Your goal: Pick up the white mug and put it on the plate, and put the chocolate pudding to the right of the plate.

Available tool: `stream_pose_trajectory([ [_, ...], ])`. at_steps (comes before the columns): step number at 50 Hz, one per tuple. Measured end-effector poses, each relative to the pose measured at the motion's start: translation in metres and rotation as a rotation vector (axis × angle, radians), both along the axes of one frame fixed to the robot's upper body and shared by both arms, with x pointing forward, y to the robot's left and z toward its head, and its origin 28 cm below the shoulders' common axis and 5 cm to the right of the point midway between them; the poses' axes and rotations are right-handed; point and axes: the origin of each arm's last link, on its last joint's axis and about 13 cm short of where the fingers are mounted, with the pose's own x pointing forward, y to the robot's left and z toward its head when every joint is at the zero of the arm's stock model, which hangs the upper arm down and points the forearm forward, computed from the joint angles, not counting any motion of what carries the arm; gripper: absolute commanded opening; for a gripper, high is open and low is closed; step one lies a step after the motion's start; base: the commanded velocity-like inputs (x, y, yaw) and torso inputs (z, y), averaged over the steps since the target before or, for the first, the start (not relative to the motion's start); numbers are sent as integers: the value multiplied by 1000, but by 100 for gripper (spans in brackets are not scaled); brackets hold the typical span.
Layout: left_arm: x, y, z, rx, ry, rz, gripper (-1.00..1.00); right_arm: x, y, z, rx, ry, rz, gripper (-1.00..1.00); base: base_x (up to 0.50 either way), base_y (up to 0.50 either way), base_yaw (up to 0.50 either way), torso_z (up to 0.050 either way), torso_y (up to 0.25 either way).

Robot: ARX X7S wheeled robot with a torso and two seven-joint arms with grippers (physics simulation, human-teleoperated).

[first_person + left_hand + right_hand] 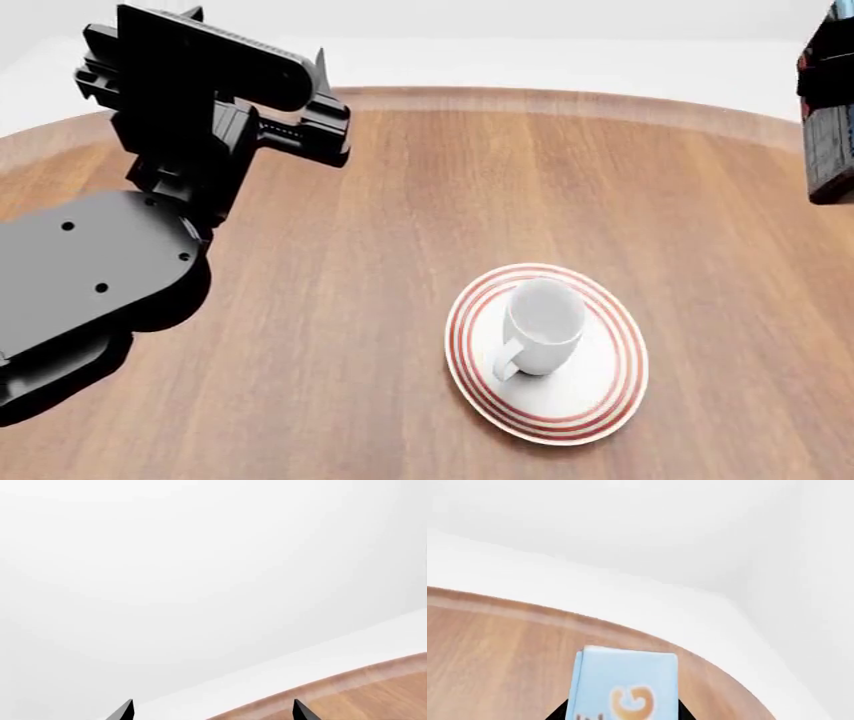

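Note:
The white mug point(545, 322) stands on the plate point(603, 400), a round white plate with red-orange rings, its handle toward the front left. My left gripper point(213, 711) is open and empty, raised over the table's far left part; it also shows in the head view point(324, 108). My right gripper point(624, 716) is shut on the chocolate pudding point(625, 682), a light blue carton with orange lettering, held above the table near its far right rim. In the head view only a dark block point(830, 120) at the right edge shows there.
The round wooden table point(400, 230) has a curved far edge point(534, 96) with white floor beyond. My left arm's white link covers the left side of the table in the head view.

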Motion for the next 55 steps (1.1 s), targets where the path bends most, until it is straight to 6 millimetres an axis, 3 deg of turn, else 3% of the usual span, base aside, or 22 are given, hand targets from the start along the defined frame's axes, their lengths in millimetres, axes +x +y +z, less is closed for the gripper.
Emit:
stream_pose_trajectory([
  [20, 1, -1, -1, 3, 2, -3, 100, 28, -26, -13, -46, 196, -4, -100, 0, 0, 0, 0, 0],
  [55, 0, -3, -3, 9, 8, -9, 100, 32, -40, -49, -30, 378, 47, -100, 0, 0, 0, 0, 0],
])
